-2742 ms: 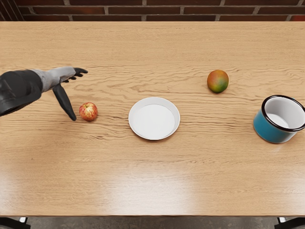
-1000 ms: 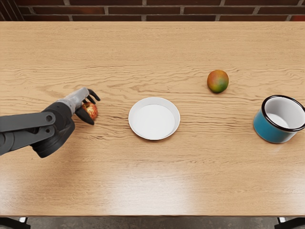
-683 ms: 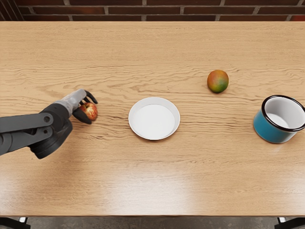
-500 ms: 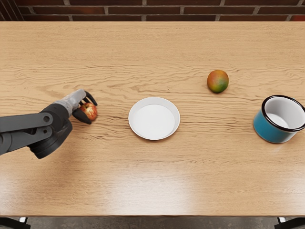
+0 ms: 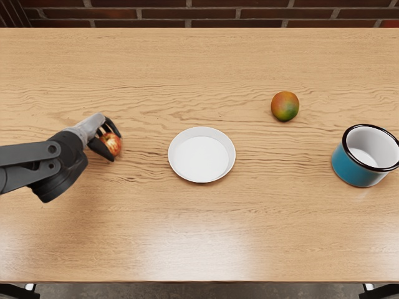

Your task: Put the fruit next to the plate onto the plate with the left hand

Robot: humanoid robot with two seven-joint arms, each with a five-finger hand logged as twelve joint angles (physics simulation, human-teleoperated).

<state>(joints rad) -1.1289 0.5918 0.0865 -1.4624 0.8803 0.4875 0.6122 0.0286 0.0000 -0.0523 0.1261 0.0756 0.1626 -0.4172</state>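
Half the apple shows, the rest hidden inside the left hand grasping it.

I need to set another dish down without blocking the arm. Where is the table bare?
Bare wood runs along the near edge below the plate, and along the far strip by the brick wall. The gap between plate and blue mug, below the mango, is open. Keep off the stretch between the left hand, closed on the apple, and the plate.
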